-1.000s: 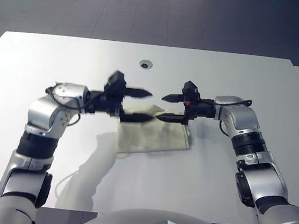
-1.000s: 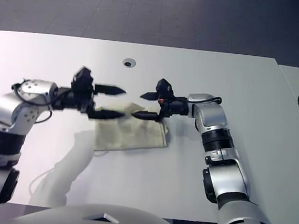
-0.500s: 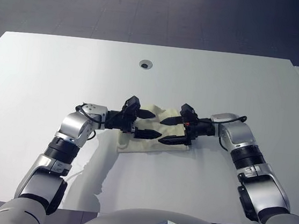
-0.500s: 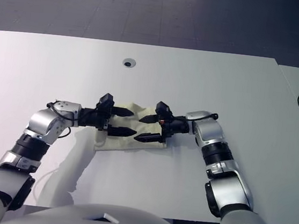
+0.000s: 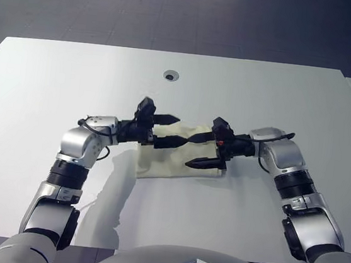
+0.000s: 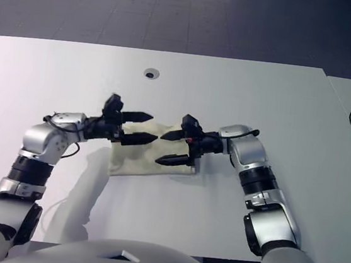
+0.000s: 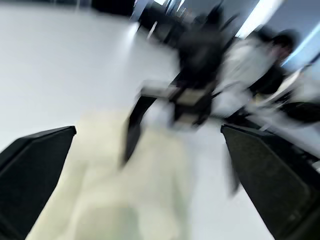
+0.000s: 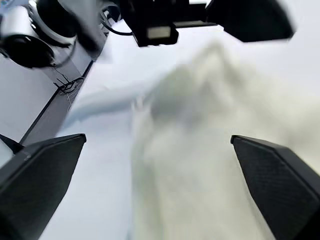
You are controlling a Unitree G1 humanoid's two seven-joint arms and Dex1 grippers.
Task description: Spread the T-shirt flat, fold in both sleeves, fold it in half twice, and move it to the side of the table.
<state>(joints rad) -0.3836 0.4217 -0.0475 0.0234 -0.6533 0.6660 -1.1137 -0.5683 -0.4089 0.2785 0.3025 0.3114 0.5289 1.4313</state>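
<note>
We judge the folding to be done or nearly so: the T-shirt (image 5: 164, 162) lies as a compact, layered rectangle near the middle of the counter (image 5: 280, 99), so what remains looks like the move to the side. The left gripper (image 5: 179, 130) is over the shirt's far left part and the right gripper (image 5: 187, 152) over its right half, tips almost meeting above the middle. Both have their fingers spread and hold nothing; we cannot tell whether any tip touches the cloth. Next, we think, both should close on opposite edges, catching every layer, and lift or slide together so the stack does not fall open. The shirt is soft, matt, cream cloth, slightly rumpled, with limp edges and an uneven near hem. The counter is smooth, hard and white, likely to let cloth slide. The fingers are black, rigid and tapered.
</note>
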